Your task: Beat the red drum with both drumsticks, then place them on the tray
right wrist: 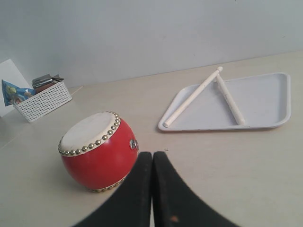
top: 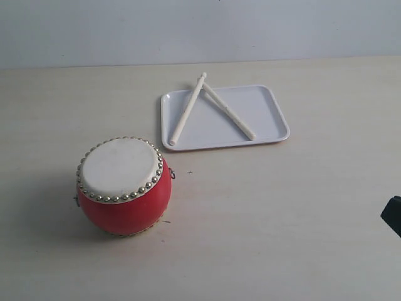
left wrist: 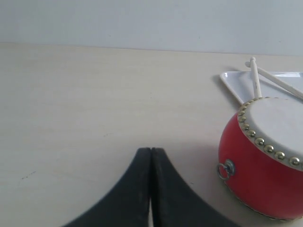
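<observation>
The red drum (top: 124, 186) stands on the table at front left, cream skin up; it also shows in the wrist views as the red drum (left wrist: 265, 165) and the red drum (right wrist: 97, 151). Behind it to the right lies the white tray (top: 266, 110). Both drumsticks rest on the tray, crossed near their far ends: one drumstick (top: 187, 110) and the other drumstick (top: 229, 112). My left gripper (left wrist: 150, 150) is shut and empty, off to the drum's side. My right gripper (right wrist: 152, 154) is shut and empty, well off to the drum's right. A dark bit of the right arm (top: 393, 215) shows at the exterior view's right edge.
A white slatted basket (right wrist: 42, 100) holding small items stands at the table's far side in the right wrist view, with a blue packet (right wrist: 10, 92) beside it. A pale wall runs behind the table.
</observation>
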Tool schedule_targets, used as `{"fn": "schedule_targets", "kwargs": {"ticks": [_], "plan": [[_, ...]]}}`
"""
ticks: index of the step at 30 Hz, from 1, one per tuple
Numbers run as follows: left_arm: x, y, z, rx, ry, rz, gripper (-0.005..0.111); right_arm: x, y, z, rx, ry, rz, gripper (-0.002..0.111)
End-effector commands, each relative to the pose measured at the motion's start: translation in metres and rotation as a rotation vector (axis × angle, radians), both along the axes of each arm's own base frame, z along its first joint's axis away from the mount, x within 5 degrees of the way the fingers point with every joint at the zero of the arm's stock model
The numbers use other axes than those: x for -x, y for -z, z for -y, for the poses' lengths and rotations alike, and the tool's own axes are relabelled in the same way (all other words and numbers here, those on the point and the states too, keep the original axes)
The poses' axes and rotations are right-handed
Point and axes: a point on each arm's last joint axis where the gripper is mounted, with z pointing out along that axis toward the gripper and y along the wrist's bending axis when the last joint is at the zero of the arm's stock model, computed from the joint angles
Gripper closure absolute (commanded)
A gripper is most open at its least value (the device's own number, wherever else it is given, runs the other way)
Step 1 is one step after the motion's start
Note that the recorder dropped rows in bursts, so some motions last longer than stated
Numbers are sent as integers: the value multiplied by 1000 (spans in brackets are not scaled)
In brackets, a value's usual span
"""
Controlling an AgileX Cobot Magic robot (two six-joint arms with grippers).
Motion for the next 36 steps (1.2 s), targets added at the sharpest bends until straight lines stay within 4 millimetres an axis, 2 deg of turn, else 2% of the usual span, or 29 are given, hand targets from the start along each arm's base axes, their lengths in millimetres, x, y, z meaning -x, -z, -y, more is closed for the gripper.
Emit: {"fn": "schedule_targets", "kwargs": {"ticks": [1, 15, 19, 24, 29, 36], "plan": [[0, -1, 0, 2, -3, 15, 107, 0, 1, 0, 8, -2, 6, 108], [0, -1, 0, 2, -3, 15, 107, 0, 1, 0, 13, 2, 13, 108], [0, -1, 0, 2, -3, 15, 107, -3, 2, 7, 132, 62, 53, 108], [0, -1, 0, 4, -3, 15, 107, -5, 5, 14, 116, 148, 14, 108], [0, -1, 0, 4, -3, 15, 107, -6, 4, 14, 250, 124, 78, 108], [0, -1, 0, 4, -3, 15, 107, -5, 4, 12, 307, 88, 113, 108]]}}
